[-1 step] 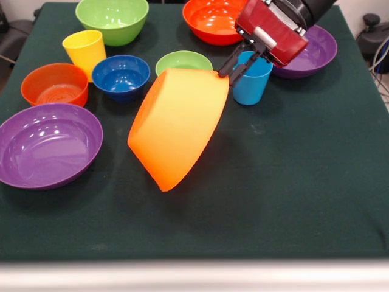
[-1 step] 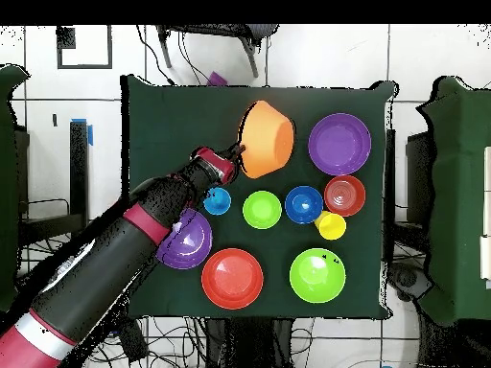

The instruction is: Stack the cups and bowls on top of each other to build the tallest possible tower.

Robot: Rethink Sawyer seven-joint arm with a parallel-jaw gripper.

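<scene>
The large glossy orange plastic bowl [image 1: 178, 126] is held tilted on edge above the green-covered desk [image 1: 292, 194], its rim clamped by the gripper's [image 1: 226, 72] fingers, its base turned left. Open cloth lies near and right; the light blue plastic cup [image 1: 252, 82] stands just behind.

Eight bowls [image 1: 178, 135], two cups [image 1: 84, 52]
</scene>
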